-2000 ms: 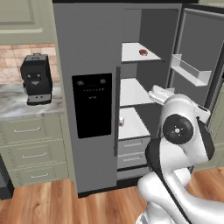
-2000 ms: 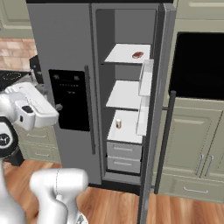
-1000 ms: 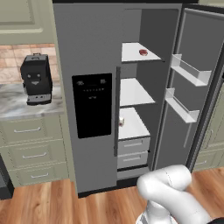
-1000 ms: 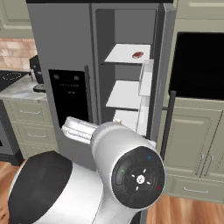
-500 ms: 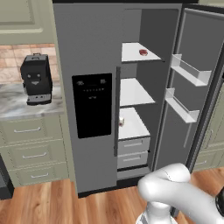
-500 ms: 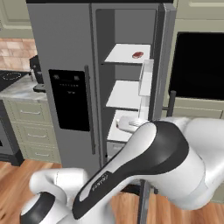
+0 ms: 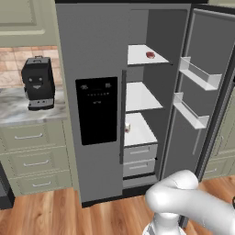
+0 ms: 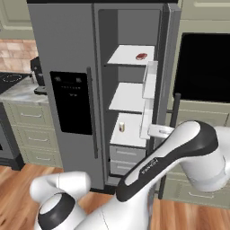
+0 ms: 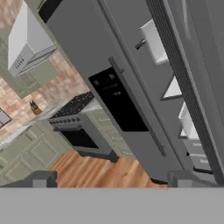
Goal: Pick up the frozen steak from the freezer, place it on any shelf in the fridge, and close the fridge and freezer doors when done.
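The frozen steak [image 7: 150, 55] [image 8: 141, 56] lies on the top white shelf [image 7: 137, 57] of the fridge [image 8: 130, 99], the wider open compartment. The fridge door [image 7: 202, 92] stands wide open with its pale bins showing. The freezer door [image 7: 92, 69] [image 9: 87, 52], with the black dispenser panel, is closed. My gripper [image 9: 107, 179] is open with nothing between its fingertips [image 9: 37, 178]. It is raised and to the right of the appliance, looking along its front. My arm [image 8: 179, 152] bends across in front of the open door's edge.
A small white-and-red item [image 7: 127, 127] [image 8: 121, 127] sits on the lowest fridge shelf above the grey drawers [image 7: 140, 153]. A black coffee machine [image 7: 37, 82] stands on the marble counter [image 7: 13, 110]. Left of the appliance is a stove [image 9: 76, 118]; a dark wall oven [image 8: 202, 67] is on its right.
My arm has swung away from the shelves, staying raised and sweeping to the right side of the appliance. The steak and both doors have stayed as they were.
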### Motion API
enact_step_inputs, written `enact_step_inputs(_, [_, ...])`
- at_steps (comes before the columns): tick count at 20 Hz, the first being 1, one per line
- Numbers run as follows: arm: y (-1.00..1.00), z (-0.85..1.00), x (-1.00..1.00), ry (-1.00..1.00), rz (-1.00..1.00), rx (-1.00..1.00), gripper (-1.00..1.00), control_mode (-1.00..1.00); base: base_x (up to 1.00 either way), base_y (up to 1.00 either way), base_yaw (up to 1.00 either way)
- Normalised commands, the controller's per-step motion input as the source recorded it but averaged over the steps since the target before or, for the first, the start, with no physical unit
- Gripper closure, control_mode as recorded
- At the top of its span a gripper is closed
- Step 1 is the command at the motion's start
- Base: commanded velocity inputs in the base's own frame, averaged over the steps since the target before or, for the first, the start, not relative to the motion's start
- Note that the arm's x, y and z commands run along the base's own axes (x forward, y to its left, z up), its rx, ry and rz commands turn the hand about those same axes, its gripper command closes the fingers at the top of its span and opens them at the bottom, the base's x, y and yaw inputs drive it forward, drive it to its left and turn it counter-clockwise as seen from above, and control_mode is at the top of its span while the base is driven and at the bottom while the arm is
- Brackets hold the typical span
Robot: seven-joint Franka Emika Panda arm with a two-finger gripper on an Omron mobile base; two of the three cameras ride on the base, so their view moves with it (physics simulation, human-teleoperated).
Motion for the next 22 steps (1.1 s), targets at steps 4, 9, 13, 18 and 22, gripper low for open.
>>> enact_step_inputs(4, [-0.16,-0.3,0.69,-0.01,-0.09,0.0,-1.0,-1.0,0.0,0.0,0.0])
enact_step_inputs(9, [-0.15,-0.27,0.36,0.0,-0.1,0.0,-1.0,-1.0,0.0,0.0,0.0])
enact_step_inputs(13, [-0.13,-0.38,0.23,-0.03,-0.07,0.0,-1.0,-1.0,0.0,0.0,0.0])
enact_step_inputs(18, [-0.35,-0.3,0.5,0.0,-0.15,0.0,-1.0,-1.0,0.0,0.0,0.0])
enact_step_inputs(22, [-0.57,-0.16,0.49,0.0,-0.18,0.04,-1.0,-1.0,0.0,0.0,0.0])
